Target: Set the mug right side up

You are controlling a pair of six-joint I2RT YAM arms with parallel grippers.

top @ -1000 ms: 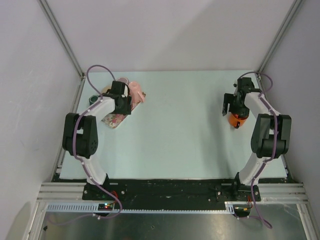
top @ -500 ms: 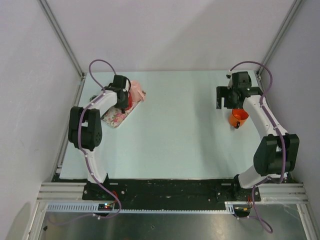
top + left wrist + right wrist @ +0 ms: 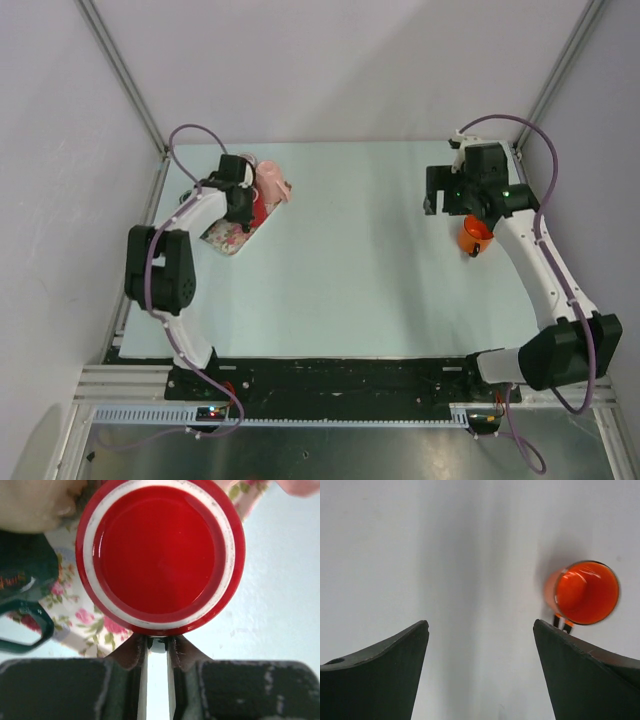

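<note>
A red mug (image 3: 160, 555) stands upside down on a floral tray (image 3: 95, 630), its red base with a white ring facing the left wrist camera. My left gripper (image 3: 157, 641) is shut at the mug's near edge, pinching a pale piece that looks like its handle. From above, the red mug (image 3: 258, 206) shows beside the left gripper (image 3: 243, 203) at the table's far left. An orange mug (image 3: 585, 592) stands upright at the far right. My right gripper (image 3: 480, 630) hangs open above the table, left of the orange mug (image 3: 476, 234), with nothing between its fingers.
On the tray (image 3: 226, 240) around the red mug stand a pink mug (image 3: 271, 181), a dark green mug (image 3: 22, 565) and a beige object (image 3: 35, 505). Frame posts and grey walls close in the table's left, right and far sides.
My left gripper has closed at the red mug's edge. The right arm has lifted and drawn back from the orange mug, its jaws staying wide.
</note>
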